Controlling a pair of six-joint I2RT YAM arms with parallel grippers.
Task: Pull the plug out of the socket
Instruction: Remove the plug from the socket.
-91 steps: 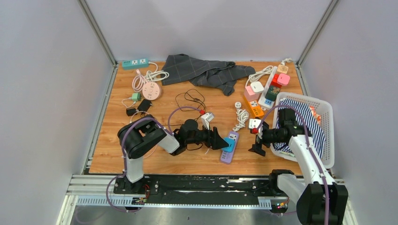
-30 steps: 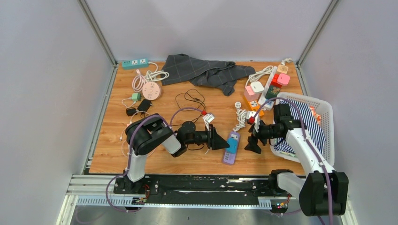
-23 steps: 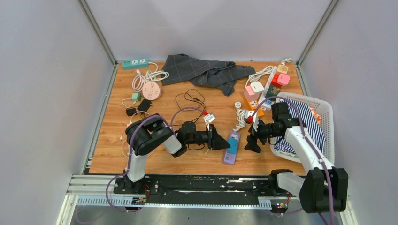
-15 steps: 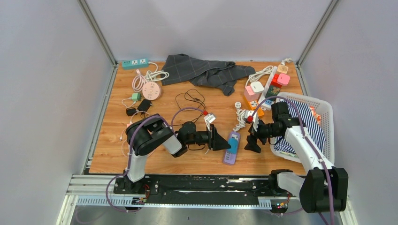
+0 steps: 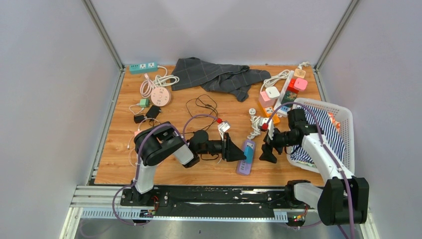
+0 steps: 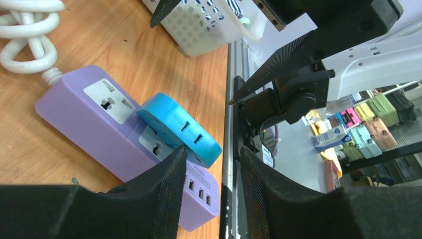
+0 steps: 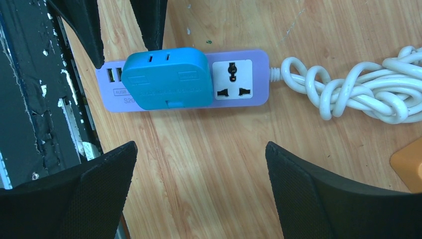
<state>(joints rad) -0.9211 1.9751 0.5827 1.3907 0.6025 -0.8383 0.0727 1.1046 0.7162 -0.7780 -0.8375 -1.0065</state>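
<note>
A purple socket strip (image 5: 243, 164) lies on the wooden table near its front edge, and a blue plug (image 5: 248, 151) sits in its middle outlet. In the left wrist view the blue plug (image 6: 179, 129) juts out of the purple strip (image 6: 89, 119). My left gripper (image 6: 213, 154) is open at the strip's left side, its fingertips level with the plug's near corner and nothing clamped between them. Just right of the strip, my right gripper (image 7: 200, 149) hovers wide open above bare wood, with the plug (image 7: 166, 77) and strip (image 7: 239, 84) ahead of it.
The strip's white coiled cord (image 5: 256, 124) runs toward the back. A white basket (image 5: 348, 129) with striped cloth stands at the right edge. More socket strips and adapters (image 5: 283, 92) lie at the back right. A grey cloth (image 5: 219, 74), pink round socket (image 5: 160, 95) and black cables (image 5: 201, 104) lie further back.
My left gripper has crept right against the strip and its jaws have narrowed. Over three seconds the right gripper barely moved beside the strip.
</note>
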